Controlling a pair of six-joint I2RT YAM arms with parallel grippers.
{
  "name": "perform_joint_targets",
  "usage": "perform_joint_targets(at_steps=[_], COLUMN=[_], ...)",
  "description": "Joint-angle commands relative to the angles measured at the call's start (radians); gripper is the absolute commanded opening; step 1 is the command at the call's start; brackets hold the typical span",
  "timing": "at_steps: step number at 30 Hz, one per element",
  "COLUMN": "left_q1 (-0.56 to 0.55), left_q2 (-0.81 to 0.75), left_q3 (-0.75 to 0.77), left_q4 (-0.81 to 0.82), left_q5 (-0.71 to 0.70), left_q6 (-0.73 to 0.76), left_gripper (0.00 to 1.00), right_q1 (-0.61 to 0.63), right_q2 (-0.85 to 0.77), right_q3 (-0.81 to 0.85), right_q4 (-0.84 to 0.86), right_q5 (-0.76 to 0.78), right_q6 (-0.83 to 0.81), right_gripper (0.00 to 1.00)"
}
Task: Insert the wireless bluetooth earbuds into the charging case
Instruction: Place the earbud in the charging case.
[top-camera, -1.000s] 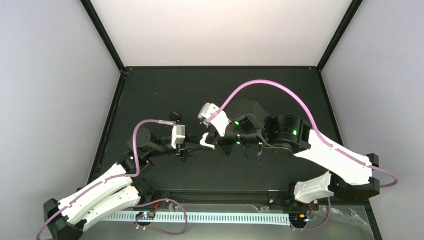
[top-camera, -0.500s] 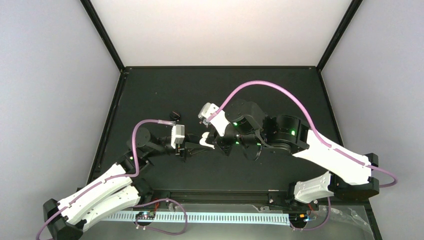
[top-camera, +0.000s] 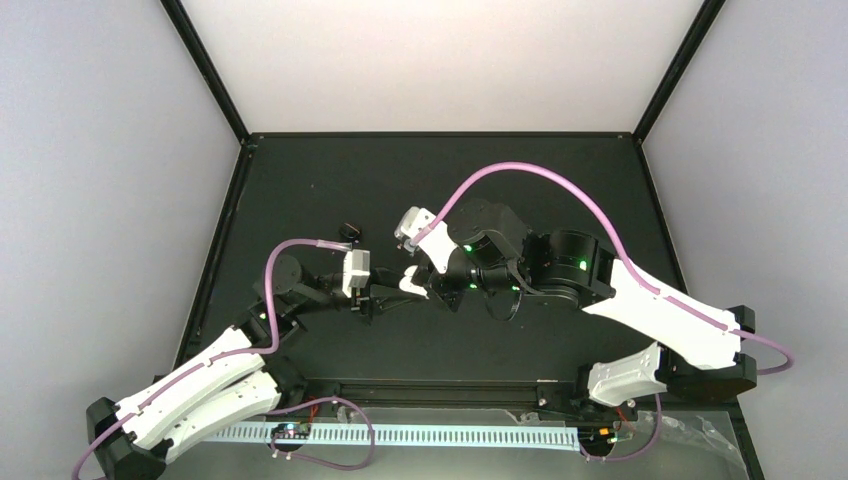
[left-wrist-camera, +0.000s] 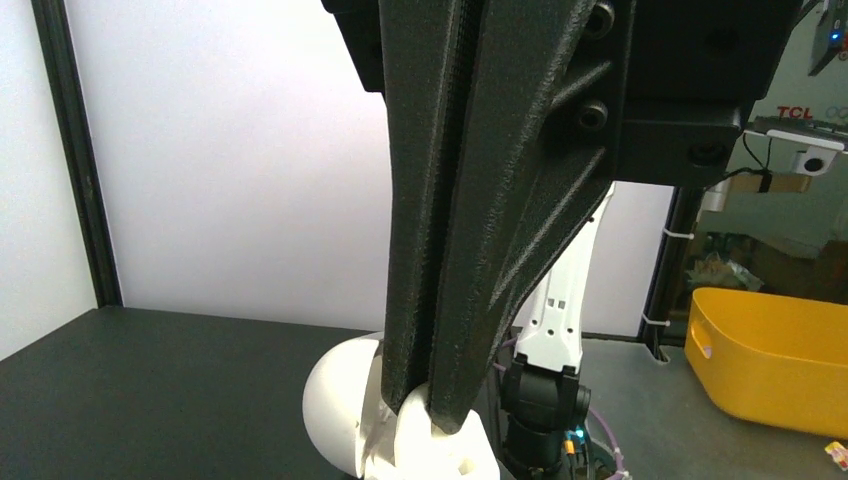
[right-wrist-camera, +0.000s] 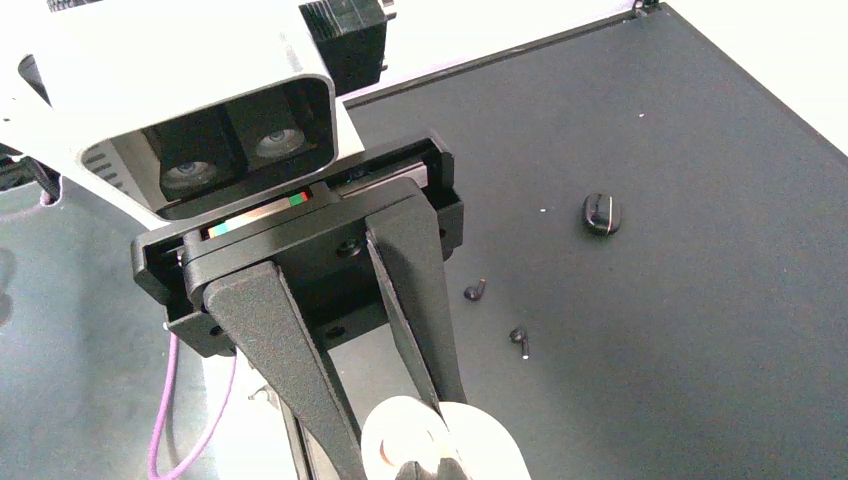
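Clamping a glossy white oval charging case (left-wrist-camera: 340, 420) in the near-closed left gripper (left-wrist-camera: 428, 405), with right gripper (top-camera: 436, 288) alongside, spread unclear, and two tiny black rounded earbuds (right-wrist-camera: 475, 291) (right-wrist-camera: 518, 340) loose on the black matte table (right-wrist-camera: 700, 150).

two earbuds (right-wrist-camera: 475, 291) (right-wrist-camera: 518, 340), one charging case (right-wrist-camera: 495, 455), one black case

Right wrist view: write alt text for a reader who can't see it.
The left hand, its wrist camera above it, pinches the white charging case at the bottom edge. Beyond, on the dark table, lie two tiny black earbuds and, farther off, a black rounded case.
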Motion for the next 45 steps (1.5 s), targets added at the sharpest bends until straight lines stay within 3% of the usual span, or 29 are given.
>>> perform_joint_targets(at_steps=[1,26,45], left_q1=[-0.006,-0.006,-0.006], left_q2=[-0.008,0.021,0.012], left_q3=[0.049,0.027,0.038], left_q4=[0.04,0.071,0.084], left_q5=[0.026,0.013,0.009], left_q6=[-0.002,-0.024,-0.041], left_gripper=[0.01,0.02,0.01], right_q1=[-0.007,-0.006,-0.007], right_q2=[0.016,-0.181,-0.141], right_q3=[-0.002,-0.145,-0.151], right_q4=[-0.011,0.224,0.177], right_q5=[0.007,0.042,-0.008], right_q6=[-0.004,0.019,-0.009], right_gripper=[0.01,0.01,0.01])
